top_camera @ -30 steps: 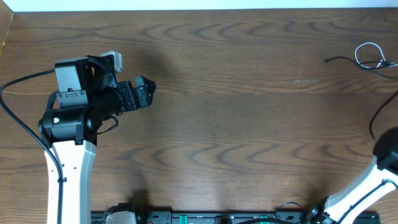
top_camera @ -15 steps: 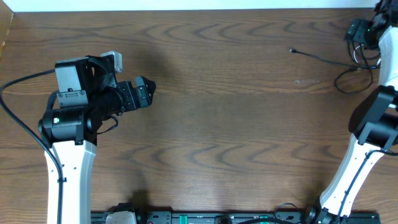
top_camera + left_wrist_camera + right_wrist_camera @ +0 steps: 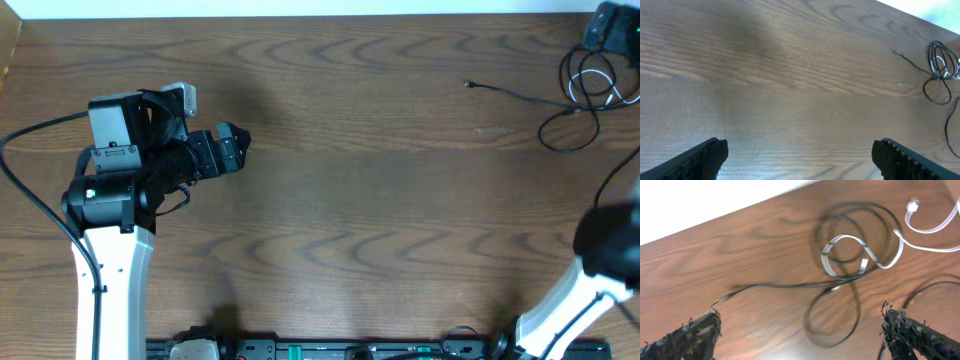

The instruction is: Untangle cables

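The cables [image 3: 575,95] lie tangled at the table's far right: a thin black cord [image 3: 840,287] in several loops, and a white cord [image 3: 860,255] looped through it. The black cord's plug end [image 3: 468,84] trails off to the left, and the white plug [image 3: 912,204] lies at the top right. My right gripper [image 3: 802,332] hangs open high above the black loops, holding nothing. From overhead it shows as a dark shape [image 3: 608,27] in the far right corner. My left gripper [image 3: 236,150] stays at the left, open and empty [image 3: 800,156], far from the cables [image 3: 940,65].
The table's far edge [image 3: 740,210] runs close behind the cables, with a white wall beyond. The right arm's base link [image 3: 600,260] rises at the right edge. A thick black wire [image 3: 30,200] curves beside the left arm.
The right arm has come in over the far right corner with its gripper now open. The cables lie more spread out, and the black plug end has shifted left. The left arm is still.
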`<action>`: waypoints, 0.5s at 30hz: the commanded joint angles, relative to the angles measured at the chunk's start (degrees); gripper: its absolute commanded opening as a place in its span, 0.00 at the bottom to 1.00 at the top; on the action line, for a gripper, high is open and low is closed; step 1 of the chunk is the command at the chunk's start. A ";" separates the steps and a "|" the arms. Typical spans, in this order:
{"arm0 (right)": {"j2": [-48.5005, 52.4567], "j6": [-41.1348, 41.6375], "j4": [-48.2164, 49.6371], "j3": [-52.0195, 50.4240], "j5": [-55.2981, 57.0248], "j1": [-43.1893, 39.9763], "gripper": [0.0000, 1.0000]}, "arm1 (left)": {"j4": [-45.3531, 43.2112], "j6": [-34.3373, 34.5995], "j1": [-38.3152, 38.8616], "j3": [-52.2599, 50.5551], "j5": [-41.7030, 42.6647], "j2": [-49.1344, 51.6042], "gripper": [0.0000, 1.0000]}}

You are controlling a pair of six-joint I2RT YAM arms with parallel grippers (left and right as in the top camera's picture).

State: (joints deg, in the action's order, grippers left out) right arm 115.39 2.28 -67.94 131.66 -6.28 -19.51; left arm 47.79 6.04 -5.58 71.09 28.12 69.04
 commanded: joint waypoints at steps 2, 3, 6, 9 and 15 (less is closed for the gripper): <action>-9.53 -4.76 -5.75 1.05 -13.05 1.33 0.99 | 0.17 0.26 -0.20 1.25 -0.35 0.20 0.98; -11.54 -5.90 -7.76 1.05 -13.84 1.95 0.99 | 0.17 0.26 -0.20 1.25 -0.35 0.20 0.98; -16.76 -6.25 -13.05 1.05 -14.01 4.07 0.99 | 0.17 0.26 -0.20 1.25 -0.35 0.20 0.98; -21.29 -6.21 -18.53 1.05 -14.01 6.25 0.99 | 0.17 0.26 -0.20 1.25 -0.35 0.20 0.98; -29.44 -5.99 -29.33 0.98 -14.23 7.93 0.99 | 0.17 0.26 -0.20 1.25 -0.35 0.20 0.98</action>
State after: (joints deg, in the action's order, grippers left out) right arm 89.52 -3.01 -95.09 132.38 -19.68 -11.81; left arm 47.83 6.04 -5.58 71.09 28.10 69.04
